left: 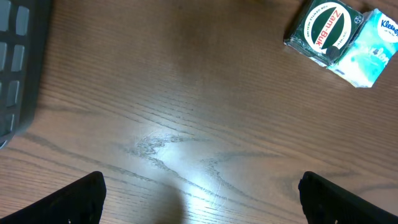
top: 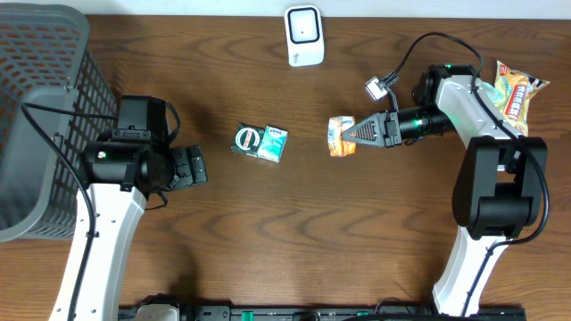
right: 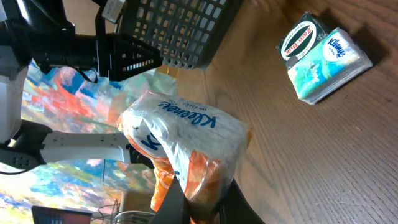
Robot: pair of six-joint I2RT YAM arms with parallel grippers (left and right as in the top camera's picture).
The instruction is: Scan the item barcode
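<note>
An orange and white Kleenex tissue pack point(top: 341, 135) is pinched at one end by my right gripper point(top: 361, 132), which is shut on it right of the table's middle. The right wrist view shows the pack point(right: 186, 143) sticking up from between the closed fingers of that gripper point(right: 208, 199). No barcode shows on it. A white scanner point(top: 303, 36) stands at the back edge, beyond the pack. My left gripper point(top: 192, 167) hovers at the left, open wide over bare wood, with nothing between its fingers point(left: 74, 202).
A green Zam-Buk box point(top: 248, 139) and a teal Kleenex pack point(top: 273, 144) lie together mid-table. They also show in both wrist views as the box point(left: 323, 28) and the pack point(right: 329, 59). A grey mesh basket point(top: 45, 116) fills the far left. A snack bag point(top: 517, 94) lies far right.
</note>
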